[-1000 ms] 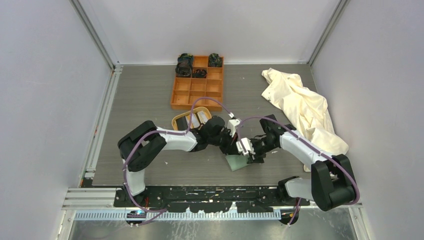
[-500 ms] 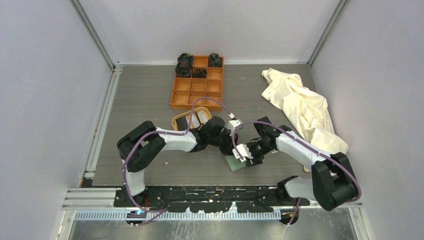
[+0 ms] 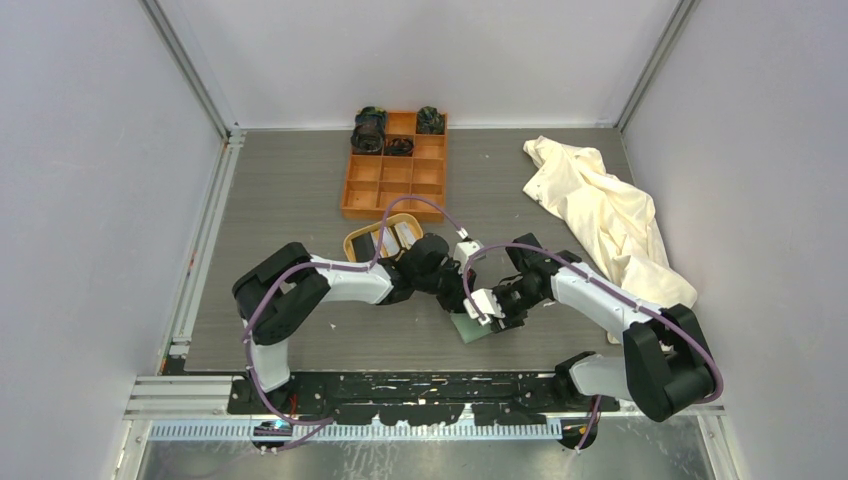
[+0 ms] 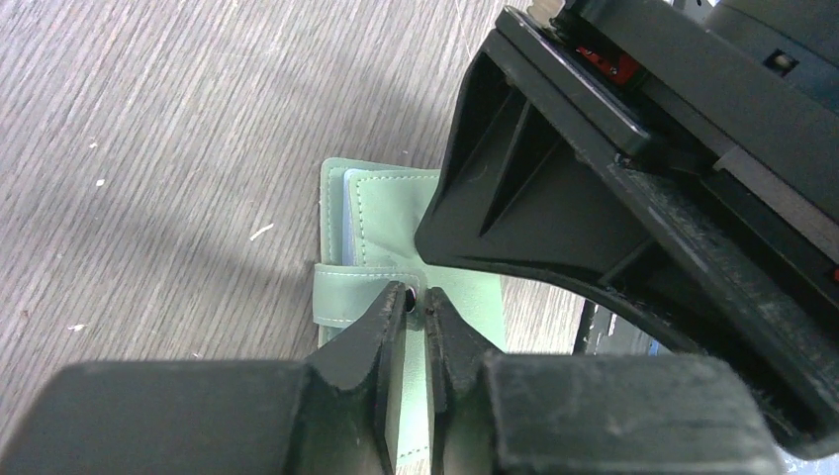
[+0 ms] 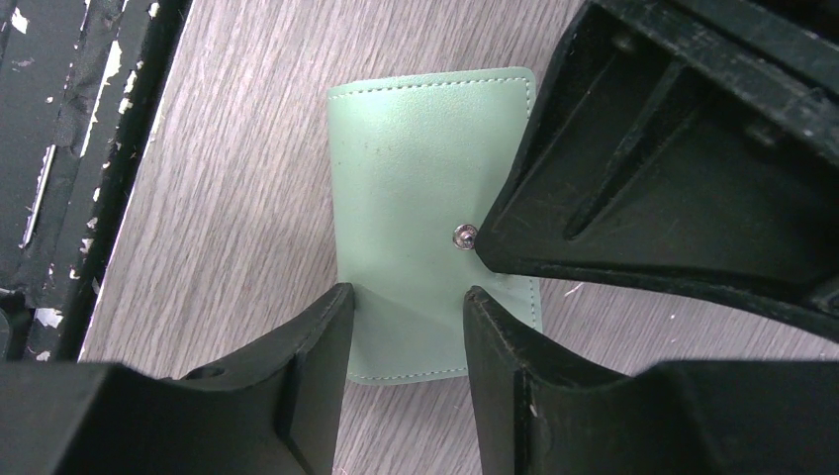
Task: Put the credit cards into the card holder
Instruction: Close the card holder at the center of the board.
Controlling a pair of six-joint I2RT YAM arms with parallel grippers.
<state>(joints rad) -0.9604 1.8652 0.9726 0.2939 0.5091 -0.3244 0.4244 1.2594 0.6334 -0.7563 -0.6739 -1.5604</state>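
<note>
The green card holder lies flat on the tabletop, near the front edge, between the two arms. The left gripper is almost closed at the strap tab. I cannot tell if it pinches the tab. The right gripper hangs over the holder with its fingers partly closed, most likely gripping it.

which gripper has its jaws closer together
The left gripper: only a slit shows between its jaws, at the strap tab of the card holder; the right gripper stands wider.
</note>
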